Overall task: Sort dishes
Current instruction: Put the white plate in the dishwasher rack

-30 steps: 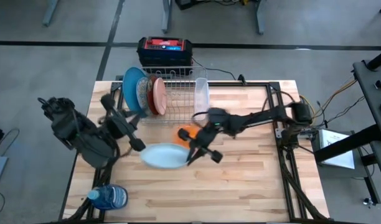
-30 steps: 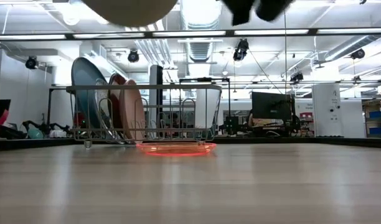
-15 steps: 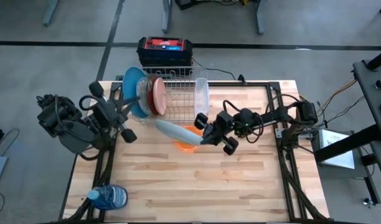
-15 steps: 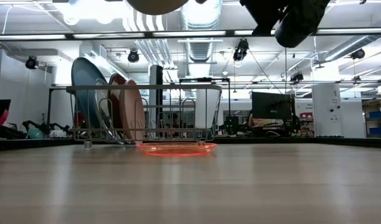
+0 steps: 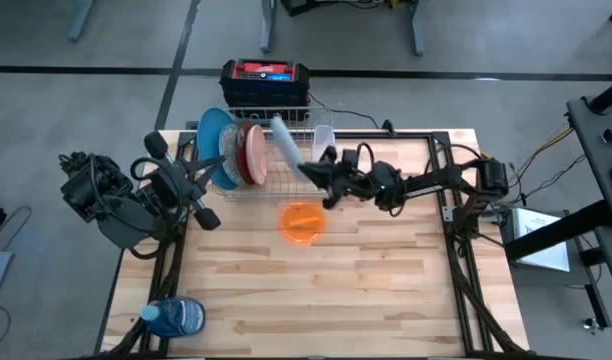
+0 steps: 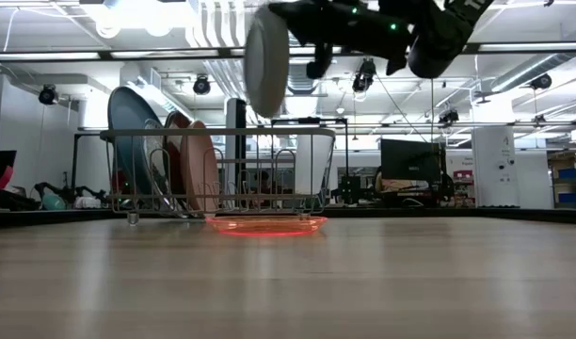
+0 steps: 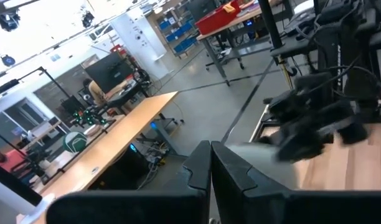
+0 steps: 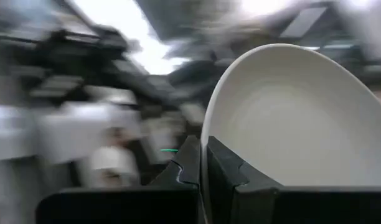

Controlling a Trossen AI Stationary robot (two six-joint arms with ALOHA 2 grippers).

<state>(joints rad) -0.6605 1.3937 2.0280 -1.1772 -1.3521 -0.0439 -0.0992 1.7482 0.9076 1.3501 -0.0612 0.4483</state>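
Your pale plate (image 5: 284, 140) is up in the air now, turned on its edge. It hangs over the rack (image 5: 286, 175), just past the pink dish (image 5: 256, 155). A second ago it was held roughly flat, already high over the worktop (image 5: 386, 270), so it has been carried back and tipped up. That means it looks ready to go down into a slot.

Your right claw (image 5: 311, 170) is clamped on the plate's rim. In the right wrist view you can see the plate's edge pinched between the two fingers (image 8: 185, 165). In the low view the plate (image 6: 266, 58) sits higher than the top bar of the rack (image 6: 217, 134), with the claw off to its side.

Past the claw, at the far end of the rack, stand the blue plate (image 5: 212, 140), the patterned plate (image 5: 229, 150) and the pink dish, all on edge. On the claw's other side a clear cup (image 5: 324, 140) stands in the rack. The orange bowl (image 5: 301, 222) sits on the worktop just in front of the rack, below the claw. It has not been sorted yet.

Your left claw (image 5: 201, 195) is empty and shut tight. It has pulled back to the worktop's left edge and waits there. A water bottle (image 5: 176, 317) lies at the near left corner, well away.
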